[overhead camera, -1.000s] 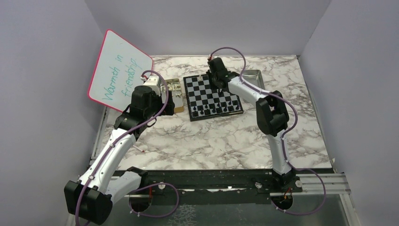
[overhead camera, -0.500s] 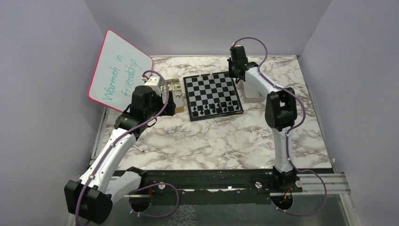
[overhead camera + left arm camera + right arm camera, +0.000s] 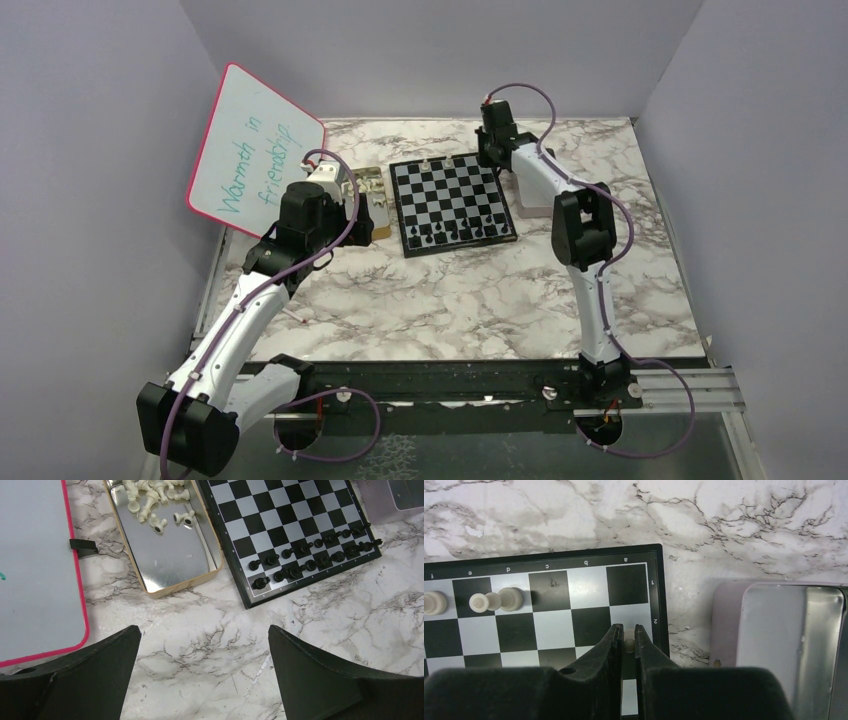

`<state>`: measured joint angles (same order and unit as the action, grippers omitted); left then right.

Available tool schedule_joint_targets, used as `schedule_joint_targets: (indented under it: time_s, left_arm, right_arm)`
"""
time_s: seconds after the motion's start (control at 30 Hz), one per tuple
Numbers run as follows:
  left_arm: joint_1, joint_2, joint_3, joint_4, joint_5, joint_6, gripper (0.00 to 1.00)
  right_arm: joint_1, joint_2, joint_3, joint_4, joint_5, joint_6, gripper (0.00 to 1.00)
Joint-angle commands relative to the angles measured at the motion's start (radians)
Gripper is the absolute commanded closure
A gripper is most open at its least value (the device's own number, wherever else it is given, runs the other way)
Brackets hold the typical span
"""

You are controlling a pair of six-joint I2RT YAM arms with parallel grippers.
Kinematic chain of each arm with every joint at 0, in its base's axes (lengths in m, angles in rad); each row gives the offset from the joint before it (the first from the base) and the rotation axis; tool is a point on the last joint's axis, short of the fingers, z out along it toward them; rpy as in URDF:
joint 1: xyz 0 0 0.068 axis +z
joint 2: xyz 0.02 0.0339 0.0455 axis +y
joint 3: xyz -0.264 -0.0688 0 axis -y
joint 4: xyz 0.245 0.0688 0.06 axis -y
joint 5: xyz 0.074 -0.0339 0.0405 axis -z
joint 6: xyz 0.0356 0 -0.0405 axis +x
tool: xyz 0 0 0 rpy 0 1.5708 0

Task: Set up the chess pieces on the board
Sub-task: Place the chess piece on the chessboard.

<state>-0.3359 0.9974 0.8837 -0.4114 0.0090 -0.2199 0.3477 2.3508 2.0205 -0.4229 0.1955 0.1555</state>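
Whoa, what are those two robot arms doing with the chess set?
They are setting up a chessboard. The right gripper is shut on a small white piece, holding it over the board's square at the a and 2 marks. Two white pieces are already on the edge row there, and the black pieces fill two rows opposite. The left gripper hangs open above the table, near the metal tray of spare white pieces.

The left arm (image 3: 235, 320) reaches forward, elbow raised. The left gripper (image 3: 203, 635) points more sideways than down with its jaws fully apart and nothing between them. The right arm (image 3: 590, 300) extends toward the far side; the right gripper (image 3: 626, 630) points down, jaws nearly together, clamped on a pale chess piece (image 3: 629, 645).
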Motion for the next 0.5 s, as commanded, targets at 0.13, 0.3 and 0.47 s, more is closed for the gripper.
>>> schedule_joint_targets:
  time_s: [0.13,0.3,0.47]
  left_arm:
    - [-0.005,-0.005,-0.005,0.02,0.014,0.01,0.01]
    - [-0.005,-0.001,-0.005,0.022,0.017,0.01,0.01]
    - [-0.005,0.0,-0.003,0.022,0.016,0.01,0.01]
  right_arm:
    - [0.002,0.057,0.077,-0.035,-0.02,-0.012,0.85]
    - [0.003,0.061,0.072,-0.037,-0.026,-0.007,0.84]
    - [0.003,0.066,0.067,-0.034,-0.042,0.004,0.84]
